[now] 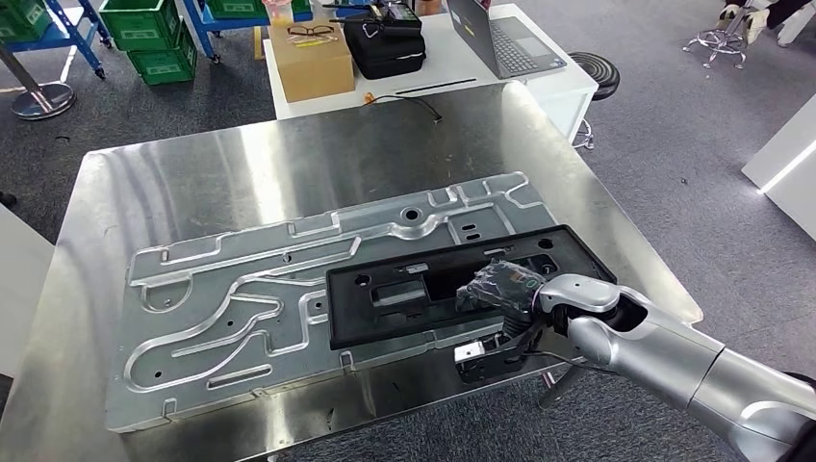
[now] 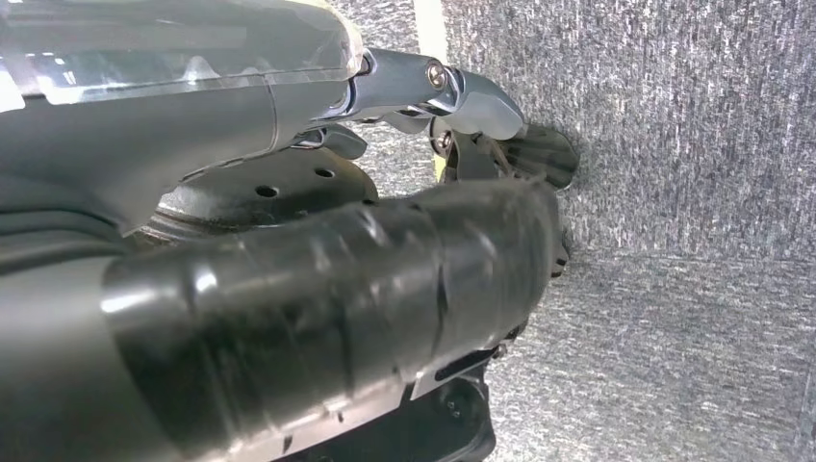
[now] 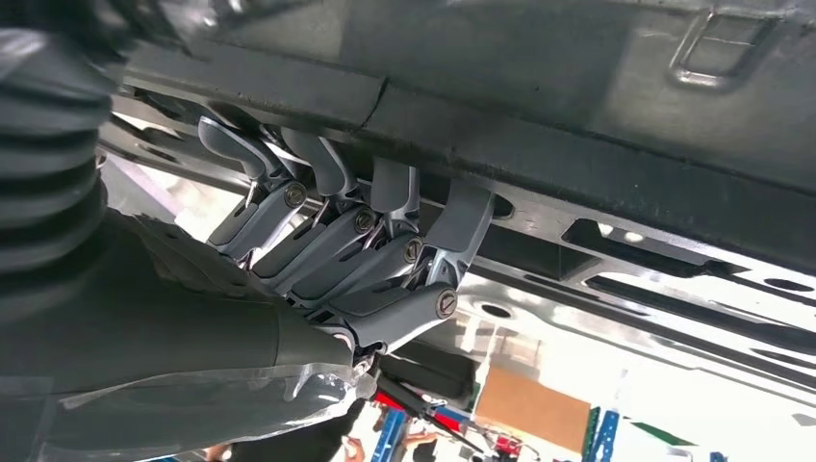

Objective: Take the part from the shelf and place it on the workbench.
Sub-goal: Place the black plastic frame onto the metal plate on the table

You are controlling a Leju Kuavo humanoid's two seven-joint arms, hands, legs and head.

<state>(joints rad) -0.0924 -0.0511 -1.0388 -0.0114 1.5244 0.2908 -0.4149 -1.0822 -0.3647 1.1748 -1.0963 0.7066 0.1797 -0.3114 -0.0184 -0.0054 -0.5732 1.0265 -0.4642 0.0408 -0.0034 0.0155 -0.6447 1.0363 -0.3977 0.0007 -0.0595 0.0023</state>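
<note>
We are gripping the long black plastic frame part (image 1: 452,289) with our right hand (image 1: 500,289), flat on the steel surface (image 1: 289,154); releasing unevenly could drag its overhanging near edge off.
</note>
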